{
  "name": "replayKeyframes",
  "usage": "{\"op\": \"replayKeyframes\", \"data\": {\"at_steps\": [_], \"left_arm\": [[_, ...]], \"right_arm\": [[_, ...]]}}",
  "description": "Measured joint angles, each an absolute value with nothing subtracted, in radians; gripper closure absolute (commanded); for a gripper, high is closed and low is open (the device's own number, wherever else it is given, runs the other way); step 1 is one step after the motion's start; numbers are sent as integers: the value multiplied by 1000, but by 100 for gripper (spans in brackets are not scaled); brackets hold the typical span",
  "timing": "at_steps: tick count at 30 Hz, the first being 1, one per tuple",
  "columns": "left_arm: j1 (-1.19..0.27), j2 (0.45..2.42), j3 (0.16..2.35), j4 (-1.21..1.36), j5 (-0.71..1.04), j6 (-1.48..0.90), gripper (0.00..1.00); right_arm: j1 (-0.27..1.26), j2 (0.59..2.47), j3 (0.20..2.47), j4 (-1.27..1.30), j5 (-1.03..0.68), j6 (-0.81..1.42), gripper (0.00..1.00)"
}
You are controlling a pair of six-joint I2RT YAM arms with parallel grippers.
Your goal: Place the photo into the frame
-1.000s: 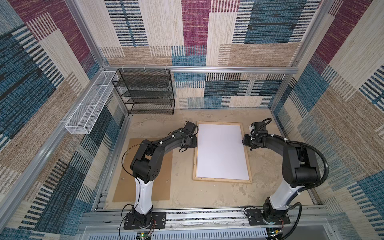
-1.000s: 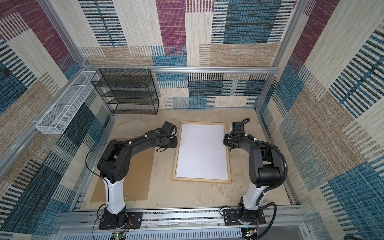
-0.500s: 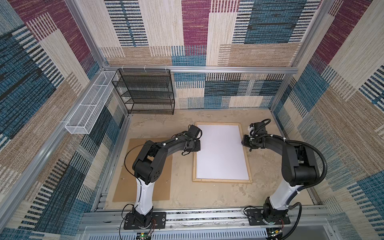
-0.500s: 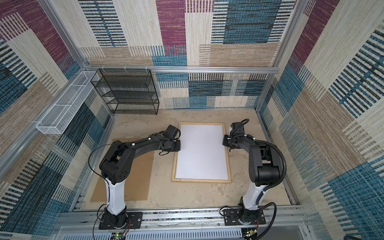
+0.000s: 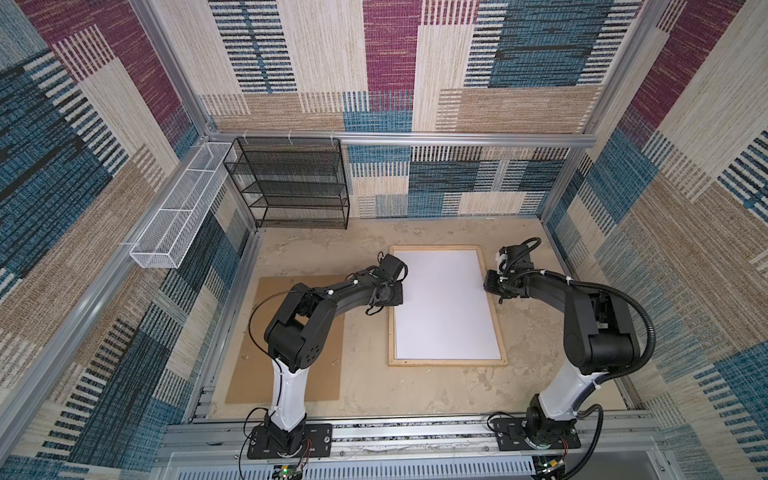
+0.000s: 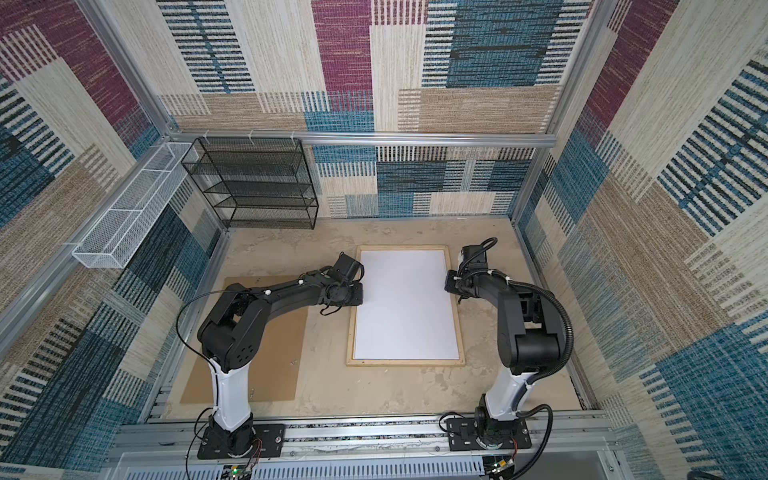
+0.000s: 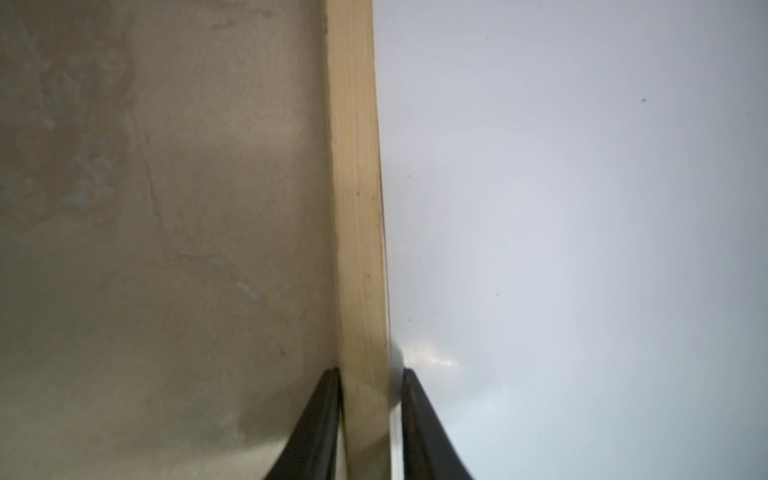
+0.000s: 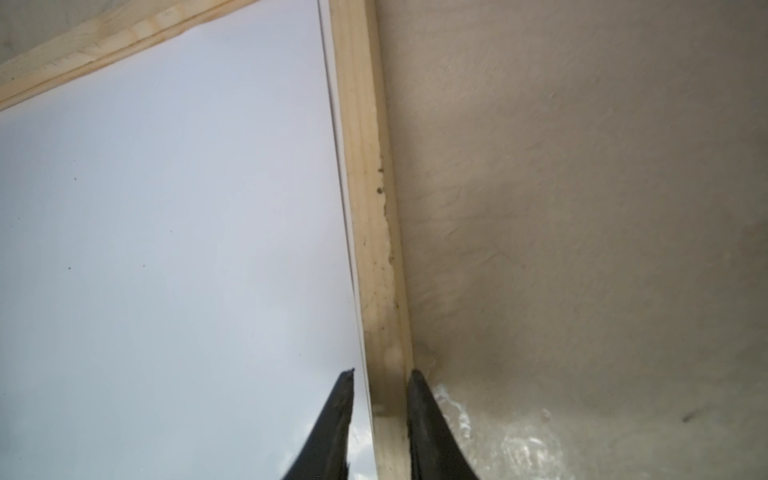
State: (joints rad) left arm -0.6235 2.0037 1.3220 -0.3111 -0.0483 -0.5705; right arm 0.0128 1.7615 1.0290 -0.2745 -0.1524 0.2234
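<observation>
Photo [image 5: 446, 303] is lying white-back-up inside the frame [image 5: 446, 362], so placement is looking done. Your left pincer [image 7: 370, 372] is clamping the frame's left rail; your right pincer [image 8: 382, 374] is clamping its right rail, the frame still being shifted.

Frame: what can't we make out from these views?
the photo: only its white side shows in every view; print hidden underneath.
left gripper, right gripper: fingers straddle the frame rail, but wrist views cut them off; grip unclear.
brown board: left arm covers part in both top views.
</observation>
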Motion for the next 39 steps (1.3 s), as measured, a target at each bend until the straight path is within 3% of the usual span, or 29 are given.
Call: {"op": "replayKeyframes", "data": {"at_steps": [10, 21, 26, 29, 33, 39], "left_arm": [[-658, 2083, 1395, -216, -46, -607, 72], [-766, 2191, 1512, -130, -21, -663, 72], [-781, 2218, 1557, -126, -7, -674, 66], [-780, 2196, 1549, -159, 5, -673, 62], [-770, 2103, 1497, -234, -2, -654, 59], [-731, 1943, 1468, -361, -151, -598, 53]], "right_arm": [[-30, 1822, 1082, -250, -71, 220, 70], [-184, 1858, 1115, -232, -34, 193, 65], [-217, 1856, 1114, -230, -26, 187, 62], [-216, 1834, 1100, -231, -49, 187, 52], [-210, 1796, 1085, -234, -81, 187, 48], [-212, 1738, 1078, -237, -75, 194, 43]]}}
